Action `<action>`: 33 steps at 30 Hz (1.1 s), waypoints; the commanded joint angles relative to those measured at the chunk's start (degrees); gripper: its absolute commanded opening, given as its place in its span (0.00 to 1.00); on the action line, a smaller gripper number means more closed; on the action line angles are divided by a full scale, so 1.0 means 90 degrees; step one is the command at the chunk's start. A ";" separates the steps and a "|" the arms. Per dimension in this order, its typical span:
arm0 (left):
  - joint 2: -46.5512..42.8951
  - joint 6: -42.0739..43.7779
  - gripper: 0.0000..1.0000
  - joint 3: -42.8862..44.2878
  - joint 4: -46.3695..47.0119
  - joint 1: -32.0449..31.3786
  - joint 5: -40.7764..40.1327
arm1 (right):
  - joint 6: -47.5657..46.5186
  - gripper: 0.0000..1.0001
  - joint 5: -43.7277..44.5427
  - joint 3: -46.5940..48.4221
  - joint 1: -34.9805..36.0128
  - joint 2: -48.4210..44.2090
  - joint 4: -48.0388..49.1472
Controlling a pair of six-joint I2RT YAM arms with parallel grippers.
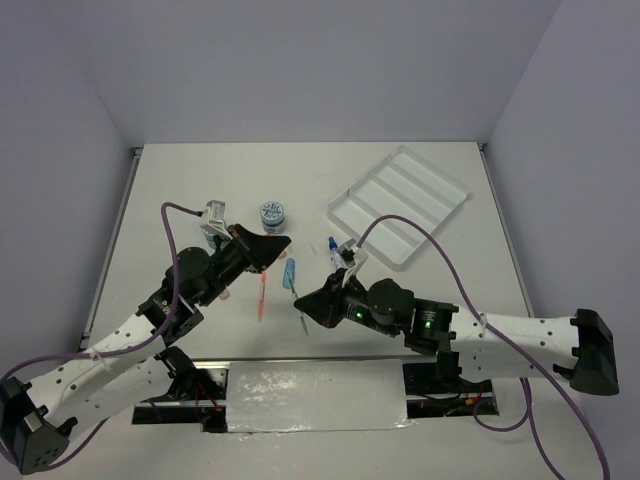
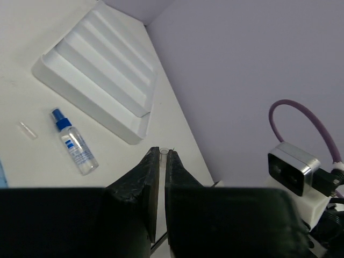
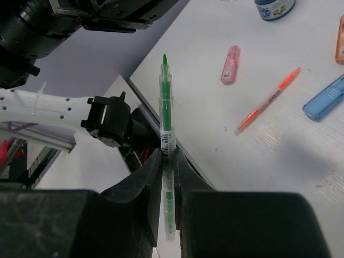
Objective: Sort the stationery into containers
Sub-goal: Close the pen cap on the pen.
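My right gripper (image 3: 168, 153) is shut on a thin green pen (image 3: 166, 102) with a clear barrel and holds it above the table's near edge, tip pointing away; it also shows in the top view (image 1: 303, 303). My left gripper (image 2: 163, 156) is shut on a small clear tube (image 2: 163, 152) and sits above the table's middle (image 1: 280, 244). The white four-compartment tray (image 1: 400, 205) lies at the far right and looks empty (image 2: 102, 64). The blue-capped clear bottle (image 2: 75, 146) lies near the tray. An orange pen (image 1: 262, 295), a blue capsule (image 1: 290, 273) and a blue-patterned tub (image 1: 272, 212) lie between the arms.
A pink capsule (image 3: 231, 64), the orange pen (image 3: 269, 99), the blue capsule (image 3: 325, 97) and an orange capsule (image 3: 339, 33) lie on the table. A small clear cap (image 2: 27, 130) lies left of the bottle. The second tub is mostly hidden by my left wrist.
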 commanded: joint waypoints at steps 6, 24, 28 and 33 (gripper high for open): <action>-0.0098 -0.0029 0.00 0.0123 0.0699 -0.0175 0.0100 | -0.0272 0.00 0.0530 -0.0003 0.0064 -0.0367 0.0256; 0.0049 0.0050 0.00 0.0377 0.0718 -0.0224 0.0334 | -0.0535 0.00 0.1312 0.0465 0.0054 -0.0153 -0.0662; 0.0088 0.0040 0.00 0.0358 0.0747 -0.0224 0.0325 | -0.0643 0.00 0.1293 0.0524 0.0054 -0.0104 -0.0662; 0.0185 0.0050 0.00 0.0367 0.0777 -0.0233 0.0364 | -0.0769 0.00 0.1312 0.0602 0.0054 -0.0036 -0.0672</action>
